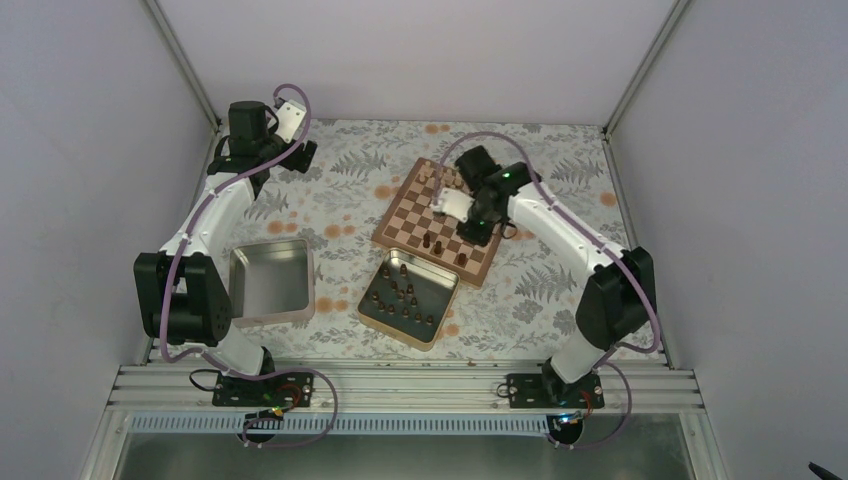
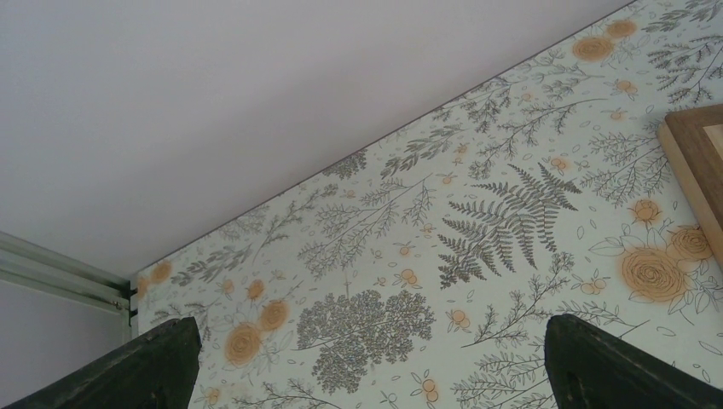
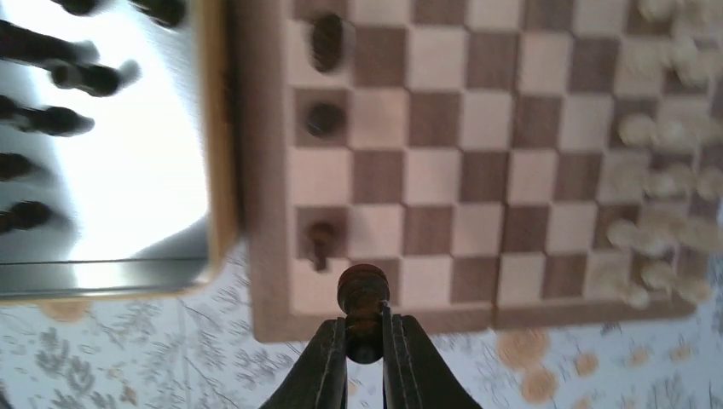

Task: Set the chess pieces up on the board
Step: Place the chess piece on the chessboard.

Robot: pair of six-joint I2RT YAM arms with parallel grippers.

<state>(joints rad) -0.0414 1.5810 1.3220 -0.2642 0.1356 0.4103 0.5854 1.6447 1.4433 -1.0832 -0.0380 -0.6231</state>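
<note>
Chessboard (image 1: 405, 225) lies at an angle mid-table, between the two arms. Just beside its near edge sits a metal tin (image 1: 425, 268) holding several dark chess pieces (image 1: 405, 295) that are not yet placed. A second tin (image 1: 270, 243) sits well apart, to the left. Right gripper (image 3: 364, 334) is clamped on one dark piece (image 3: 362, 290), which hangs over the chessboard's edge. Left gripper (image 2: 367, 366) gapes wide, holding nothing, above the flowered tablecloth (image 2: 426, 256). Three dark pieces (image 3: 324, 119) stand on the row nearest the tin, and pale chessmen (image 3: 665, 170) crowd the opposite side. Setup looks to be just past halfway, with most of the dark side left to do.
</note>
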